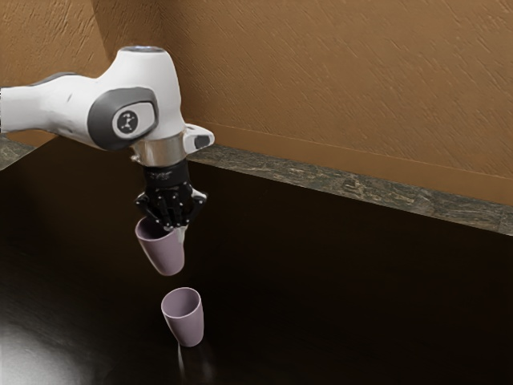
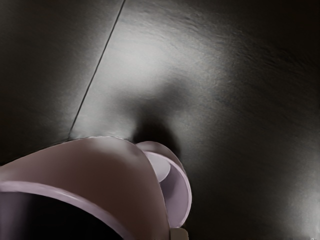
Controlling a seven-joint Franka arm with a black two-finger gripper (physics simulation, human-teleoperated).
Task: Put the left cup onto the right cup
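My black gripper (image 1: 170,225) hangs over the dark table, shut on the rim of a mauve cup (image 1: 163,249) that dangles tilted in the air. A second mauve cup (image 1: 183,316) stands upright on the table just below and slightly toward the exterior view's right of the held one, a gap between them. In the wrist view the held cup (image 2: 85,185) looms large under my hand, and the open mouth of the standing cup (image 2: 172,187) peeks out from behind it.
The dark glossy table (image 1: 361,297) stretches wide toward the exterior view's right. A stone ledge (image 1: 361,188) and a brown wall (image 1: 337,72) bound it at the back.
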